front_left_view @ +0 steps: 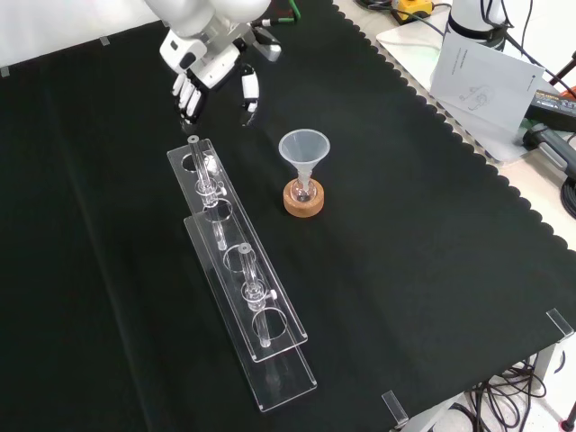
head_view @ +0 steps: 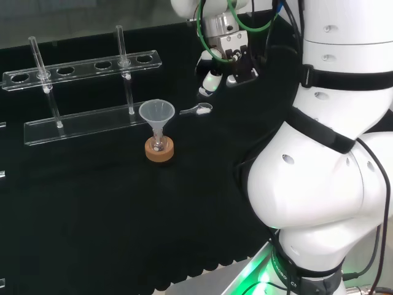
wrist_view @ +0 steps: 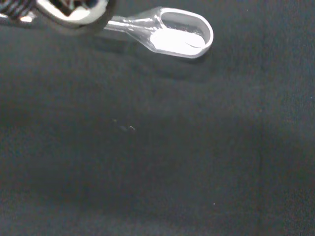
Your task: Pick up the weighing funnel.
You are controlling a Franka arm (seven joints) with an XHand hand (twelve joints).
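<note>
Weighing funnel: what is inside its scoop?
A white patch, perhaps powder, lies in the scoop of the weighing funnel, seen in the wrist view. The tip of its stem is covered by a blurred part of the hand.

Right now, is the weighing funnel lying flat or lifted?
Lying flat: the weighing funnel rests on the cloth, mouth up, with the robot hand above it.

Cloth (front_left_view: pixel 405 270): black, scalloped edge, spread over the pale tabletop (front_left_view: pixel 407 56).
Beyond the cloth: white paper sheet (front_left_view: pixel 481 76), dark cables (front_left_view: pixel 493 403).
Light: green glow (head_view: pixel 258 271) at the head view's bottom.
</note>
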